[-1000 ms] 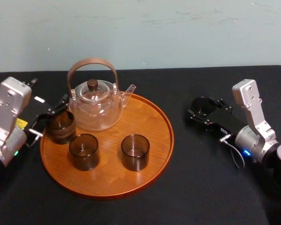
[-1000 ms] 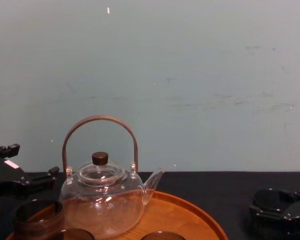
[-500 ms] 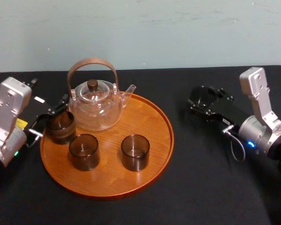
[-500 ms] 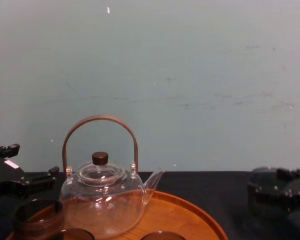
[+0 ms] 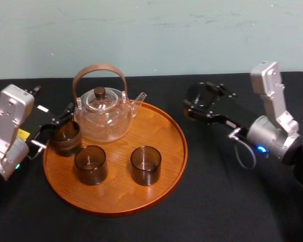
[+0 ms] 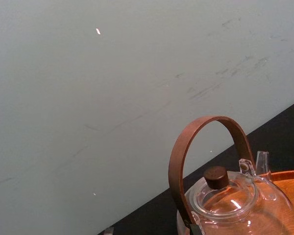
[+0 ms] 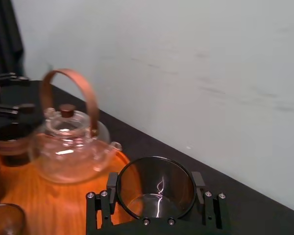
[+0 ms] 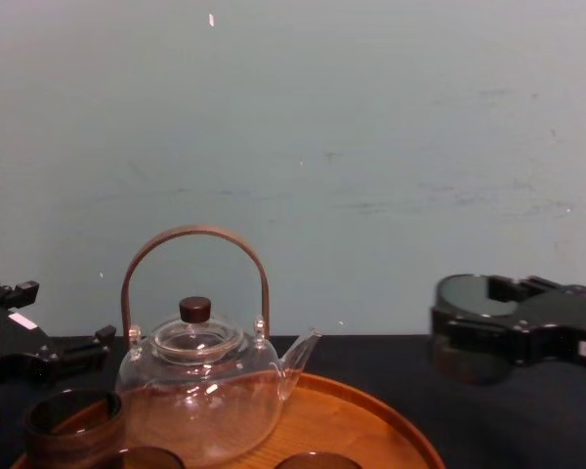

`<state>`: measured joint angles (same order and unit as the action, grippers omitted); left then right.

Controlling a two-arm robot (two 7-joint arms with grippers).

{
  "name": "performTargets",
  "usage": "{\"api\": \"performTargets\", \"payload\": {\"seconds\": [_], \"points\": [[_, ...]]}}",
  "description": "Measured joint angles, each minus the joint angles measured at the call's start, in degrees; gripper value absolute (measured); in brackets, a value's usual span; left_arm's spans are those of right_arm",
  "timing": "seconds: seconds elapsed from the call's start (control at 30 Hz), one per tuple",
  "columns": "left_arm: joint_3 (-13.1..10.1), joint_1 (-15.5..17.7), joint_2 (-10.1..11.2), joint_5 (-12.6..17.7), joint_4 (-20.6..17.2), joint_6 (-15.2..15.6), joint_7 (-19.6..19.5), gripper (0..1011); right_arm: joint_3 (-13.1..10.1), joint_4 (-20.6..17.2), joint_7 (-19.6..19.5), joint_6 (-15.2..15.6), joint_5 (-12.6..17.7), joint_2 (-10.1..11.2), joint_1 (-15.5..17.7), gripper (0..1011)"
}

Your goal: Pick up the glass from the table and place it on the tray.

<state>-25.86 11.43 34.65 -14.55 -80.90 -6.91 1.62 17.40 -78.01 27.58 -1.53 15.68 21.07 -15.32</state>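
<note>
Black-clothed surface [image 5: 202, 201] below a plain, pale blue-green wall [image 5: 192, 35].

Nearest, on the surface, a large round orange-brown wooden tray [image 5: 116, 199] with a low raised rim. Inside the tray's near half, two short smoked tumblers, upright, side by side and apart: left tumbler [image 5: 90, 164] and right tumbler [image 5: 145, 164].

Farther back, at the tray's left rim, a third tumbler [image 5: 65, 137], upright, just beside the teapot's left flank. Left tool [image 5: 54, 126] at that same left rim, with open black fingers above and behind the third tumbler. Not gripping it, merely near it. Silver arm housing off the tray's left side.

On the tray's far half, a clear glass teapot [image 5: 102, 117] with an arched brown handle and a dark knob on the lid, spout pointing toward the tray's right.

Just beside the tray's far-right rim, right tool [image 5: 201, 103] closed about the glass [image 5: 198, 96], a smoked one matching the tumblers. Glass held upright, mouth up, lifted clear of the surface. By the chest view, roughly level with the teapot's lid and below the top of its handle.

From the right wrist view, dark fingers [image 7: 102, 215] set against opposite sides of the glass, with tray and teapot beyond it. Silver right arm stretching away off the tray's right side.

Farthest, the wall, bare but for faint scuffs.
</note>
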Motion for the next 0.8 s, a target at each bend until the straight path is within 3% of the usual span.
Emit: {"api": "performTargets", "payload": {"seconds": [0.4, 0.8], "points": [[0.0, 0.0, 0.0, 0.0, 0.0, 0.0, 0.0, 1001, 5.7, 1.4, 1.5, 0.1, -0.1, -1.7, -2.3, 916], [0.0, 0.0, 0.0, 0.0, 0.0, 0.0, 0.0, 1001, 8.6, 8.0, 2.0, 0.3, 0.1, -3.7, -5.4, 916]]}}
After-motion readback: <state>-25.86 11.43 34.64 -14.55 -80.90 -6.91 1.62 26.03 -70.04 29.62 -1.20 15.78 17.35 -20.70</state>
